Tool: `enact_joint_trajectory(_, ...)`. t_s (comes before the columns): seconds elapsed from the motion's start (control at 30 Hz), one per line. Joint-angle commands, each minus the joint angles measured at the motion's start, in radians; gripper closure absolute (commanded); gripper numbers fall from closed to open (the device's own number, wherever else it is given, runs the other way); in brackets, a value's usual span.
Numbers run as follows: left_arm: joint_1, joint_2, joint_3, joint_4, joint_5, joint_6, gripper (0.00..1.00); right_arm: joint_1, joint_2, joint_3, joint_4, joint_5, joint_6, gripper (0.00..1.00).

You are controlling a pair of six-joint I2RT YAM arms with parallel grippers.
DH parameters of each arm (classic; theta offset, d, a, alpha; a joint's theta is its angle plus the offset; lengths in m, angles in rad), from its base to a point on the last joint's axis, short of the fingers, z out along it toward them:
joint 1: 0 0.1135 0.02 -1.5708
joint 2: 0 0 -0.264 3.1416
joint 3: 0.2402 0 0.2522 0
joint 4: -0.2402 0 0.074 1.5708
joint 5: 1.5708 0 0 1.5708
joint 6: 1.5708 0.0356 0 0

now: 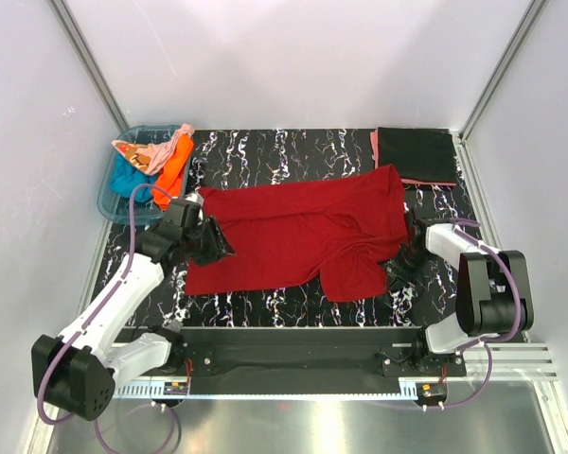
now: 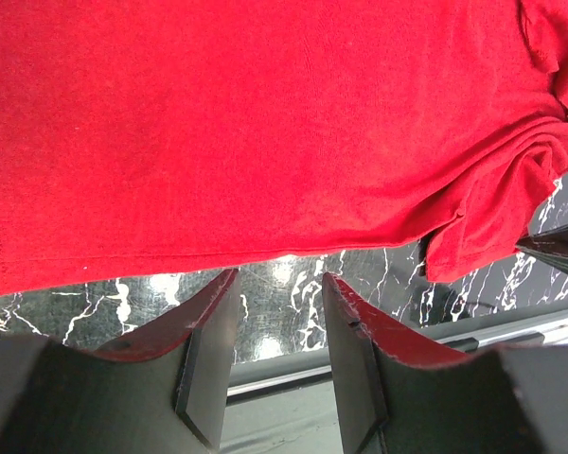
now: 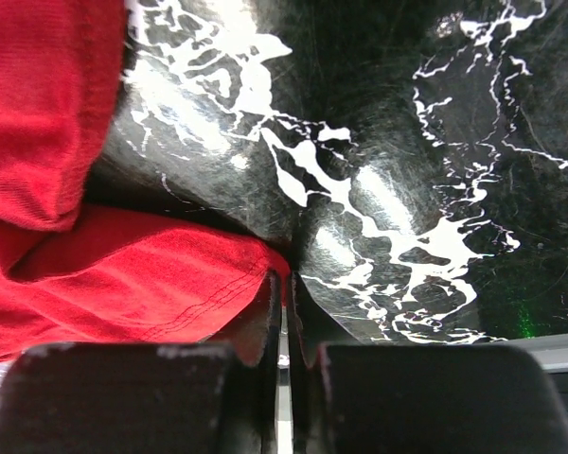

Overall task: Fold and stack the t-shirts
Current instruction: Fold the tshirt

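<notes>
The dark red t-shirt [image 1: 303,232] lies spread across the black marbled table, bunched at its right end. My left gripper [image 1: 213,244] sits at the shirt's left edge. In the left wrist view it [image 2: 279,279] is open and empty, with the shirt's hem [image 2: 265,123] just past the fingertips. My right gripper [image 1: 402,265] is low at the shirt's right side. In the right wrist view it [image 3: 286,279] is shut, pinching a hemmed corner of the red cloth [image 3: 123,284]. A folded black t-shirt [image 1: 418,154] lies on a salmon pink one [image 1: 373,147] at the back right.
A blue translucent tub [image 1: 104,199] stands at the back left. It holds the teal [image 1: 125,178], orange [image 1: 175,165] and pale peach [image 1: 137,151] shirts in a loose heap. White walls close in the table on three sides.
</notes>
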Motion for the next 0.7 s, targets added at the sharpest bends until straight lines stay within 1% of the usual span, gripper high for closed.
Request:
enact_joint_trajectory(0.0, 0.011, -0.024, -0.003, -0.01, -0.035, -0.023, 0.55, 0.007, -0.043, 0.017, 0.045, 0.015, 0.002, 0.99)
enact_joint_trajectory(0.1, 0.034, -0.032, -0.018, -0.041, -0.082, -0.051, 0.54, 0.006, -0.121, 0.026, -0.024, -0.015, 0.012, 1.0)
enact_joint_trajectory(0.2, 0.094, -0.049, -0.051, -0.078, -0.138, -0.078, 0.53, 0.007, -0.219, 0.037, -0.11, -0.025, 0.015, 1.0)
enact_joint_trajectory(0.27, 0.164, -0.055, -0.074, -0.098, -0.18, -0.102, 0.53, 0.009, -0.297, 0.042, -0.176, -0.034, 0.018, 1.0)
enact_joint_trajectory(0.3, 0.189, -0.058, -0.103, -0.116, -0.191, -0.135, 0.55, 0.009, -0.327, 0.04, -0.195, -0.038, 0.022, 1.0)
enact_joint_trajectory(0.33, 0.241, -0.062, -0.12, -0.119, -0.198, -0.154, 0.58, 0.007, -0.356, 0.039, -0.212, -0.051, 0.027, 1.0)
enact_joint_trajectory(0.37, 0.265, -0.066, -0.136, -0.121, -0.207, -0.174, 0.59, 0.007, -0.406, 0.039, -0.247, -0.054, 0.028, 1.0)
enact_joint_trajectory(0.43, 0.308, -0.082, -0.195, -0.098, -0.234, -0.214, 0.6, 0.007, -0.451, 0.042, -0.272, -0.068, 0.039, 1.0)
enact_joint_trajectory(0.5, 0.316, -0.067, -0.225, -0.064, -0.256, -0.243, 0.6, 0.007, -0.494, 0.039, -0.292, -0.084, 0.045, 1.0)
enact_joint_trajectory(0.67, 0.326, 0.031, -0.216, -0.098, -0.297, -0.299, 0.58, 0.009, -0.526, 0.037, -0.311, -0.094, 0.042, 1.0)
